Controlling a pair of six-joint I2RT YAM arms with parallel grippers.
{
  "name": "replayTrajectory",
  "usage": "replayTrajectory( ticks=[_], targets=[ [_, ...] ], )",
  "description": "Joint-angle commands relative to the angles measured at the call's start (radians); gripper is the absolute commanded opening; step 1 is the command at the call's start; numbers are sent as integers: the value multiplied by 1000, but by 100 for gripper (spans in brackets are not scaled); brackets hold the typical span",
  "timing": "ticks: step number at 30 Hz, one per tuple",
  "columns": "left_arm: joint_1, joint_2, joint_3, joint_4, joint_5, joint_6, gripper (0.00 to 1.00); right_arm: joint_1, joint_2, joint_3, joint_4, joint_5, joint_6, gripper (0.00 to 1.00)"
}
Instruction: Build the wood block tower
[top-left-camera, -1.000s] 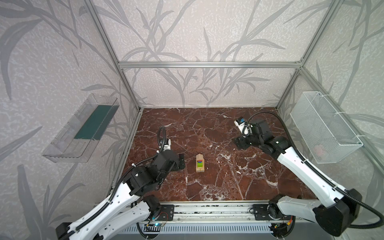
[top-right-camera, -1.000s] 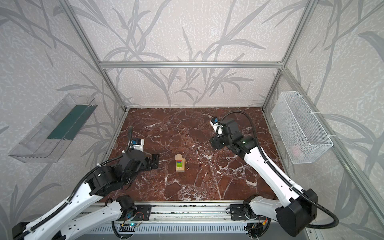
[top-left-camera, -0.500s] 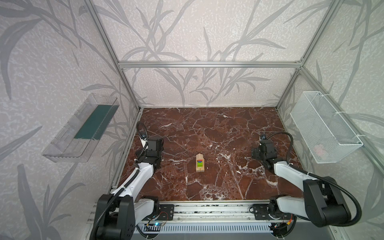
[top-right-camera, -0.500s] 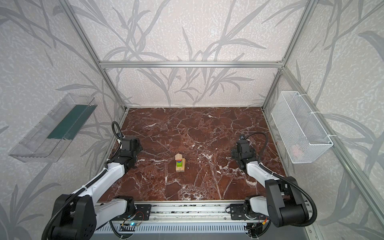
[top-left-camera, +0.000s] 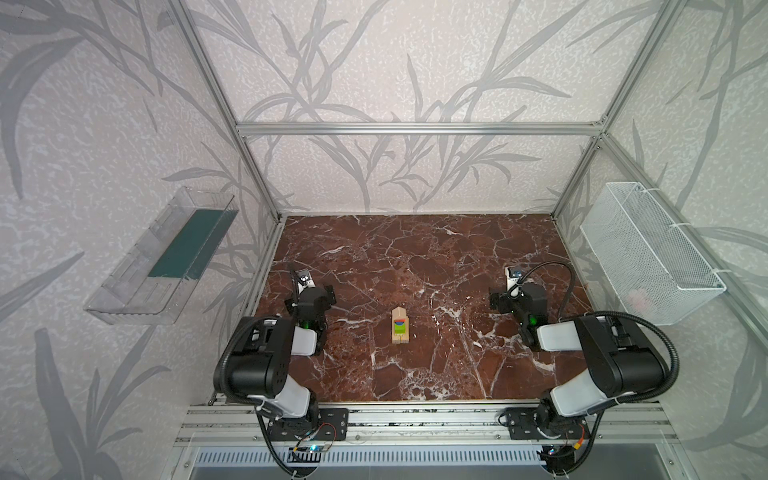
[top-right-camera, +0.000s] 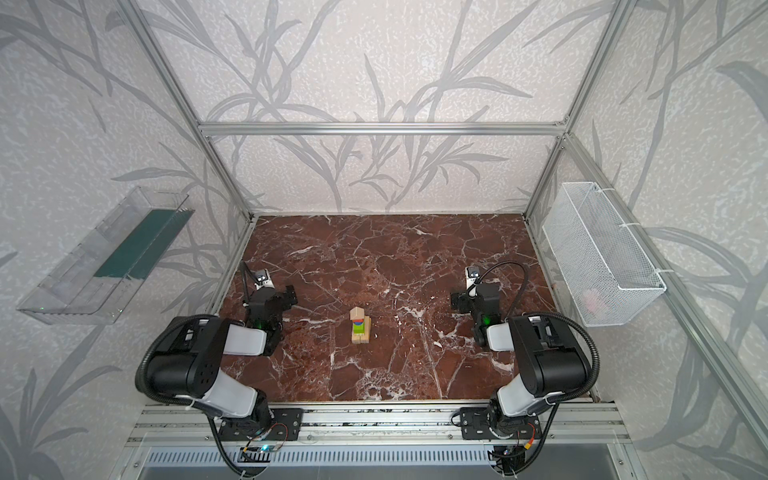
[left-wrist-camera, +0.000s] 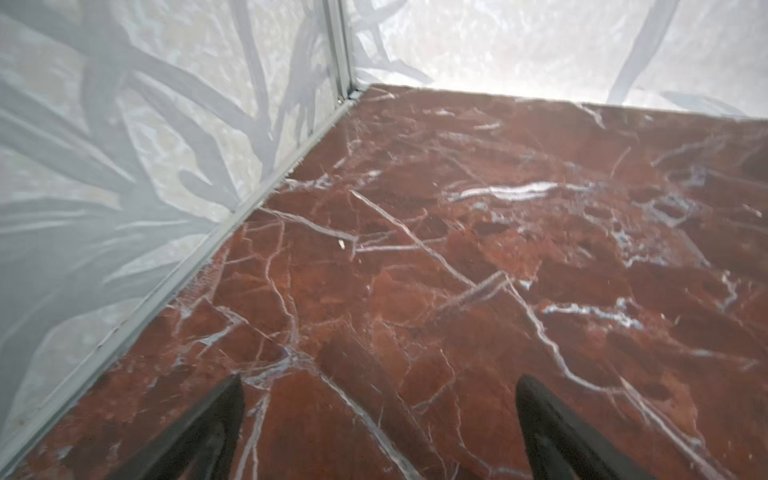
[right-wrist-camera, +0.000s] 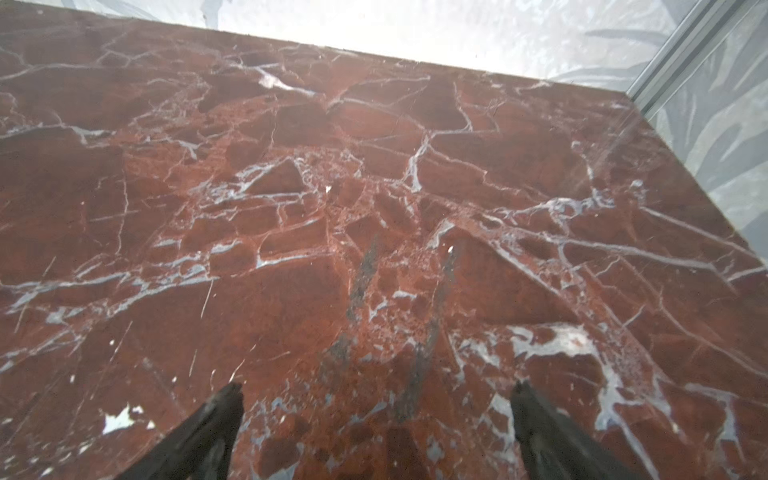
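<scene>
Item: tower (top-left-camera: 400, 331), apparently complete, standing on the surface (top-left-camera: 415, 257); we are holding left claw (left-wrist-camera: 379, 379) and right claw (right-wrist-camera: 377, 385) released, empty, well apart either side, likely sparing it knocks

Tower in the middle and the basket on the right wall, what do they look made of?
Tower: seemingly wood, with pale bare faces plus matte green, blue and red painted blocks. Basket: probably white-coated wire mesh, going by its fine see-through grid.

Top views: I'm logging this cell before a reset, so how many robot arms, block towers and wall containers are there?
Black-and-white robot arms: 2
Small pale-wood block tower: 1
Wall containers (clear plastic tray, white wire-mesh basket): 2
Total: 5
</scene>
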Motion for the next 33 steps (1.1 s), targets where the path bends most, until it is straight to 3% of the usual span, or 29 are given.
replayTrajectory(
  ticks=[1,4,25,27,30,31,33],
  targets=[
    [9,-16,78,-18,28,31,99,-2,20,19,149,26,7,99],
    [9,1,61,45,17,33,100,0,12,19,129,21,-1,99],
    [3,1,61,44,-6,33,99,3,13,20,130,7,-8,99],
    [3,0,60,43,54,54,99,2,13,21,130,7,-8,99],
    [5,-12,18,100,255,119,99,2,13,21,130,7,-8,99],
    [4,-4,-4,153,260,127,99,2,13,20,130,7,-7,99],
    [4,-3,9,132,150,92,99,2,13,20,131,7,-7,99]
  ],
)
